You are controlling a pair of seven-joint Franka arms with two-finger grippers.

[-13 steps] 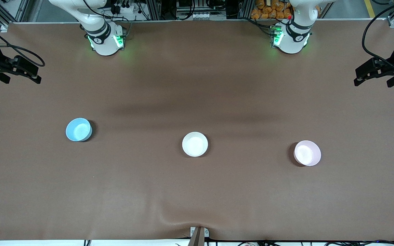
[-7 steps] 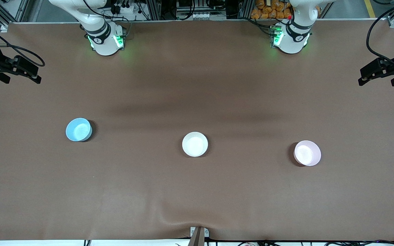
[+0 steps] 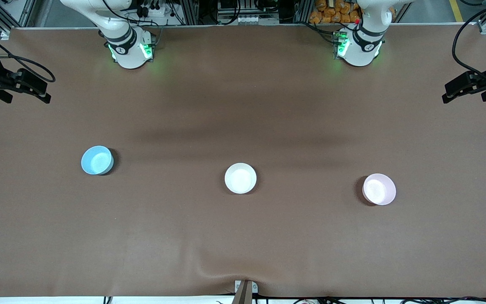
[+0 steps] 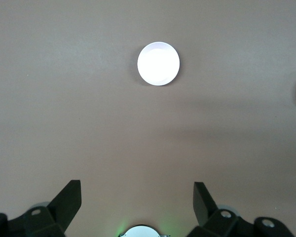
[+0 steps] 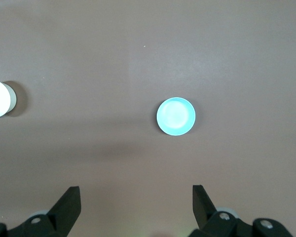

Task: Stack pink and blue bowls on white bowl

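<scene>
Three small round plastic bowls on the brown cloth-covered table (image 3: 243, 236), one of each colour, all upright and well apart, strung in a loose row across the middle.

Light sky-blue plastic bowl (image 3: 97, 160): toward the right arm's end. Plain white plastic bowl (image 3: 240, 178): centre of the row, slightly nearer the front camera than the blue. Pale pink plastic bowl (image 3: 379, 189): toward the left arm's end, nearest the front camera of the three. Nothing stacked; each bowl sits alone on bare cloth with nothing between it and its neighbour.

Two grippers, both up in the air at the table's ends, neither touching anything. Right gripper (image 3: 36, 90): over the table edge at the right arm's end, jaws spread wide, nothing between them; its wrist view looks down on the blue bowl. Left gripper (image 3: 458, 88): over the table edge at the left arm's end, jaws likewise wide, holding nothing; its wrist view shows one washed-out pale bowl.

Cloth has a small wrinkle at the edge nearest the front camera, by a bracket (image 3: 245, 289).
</scene>
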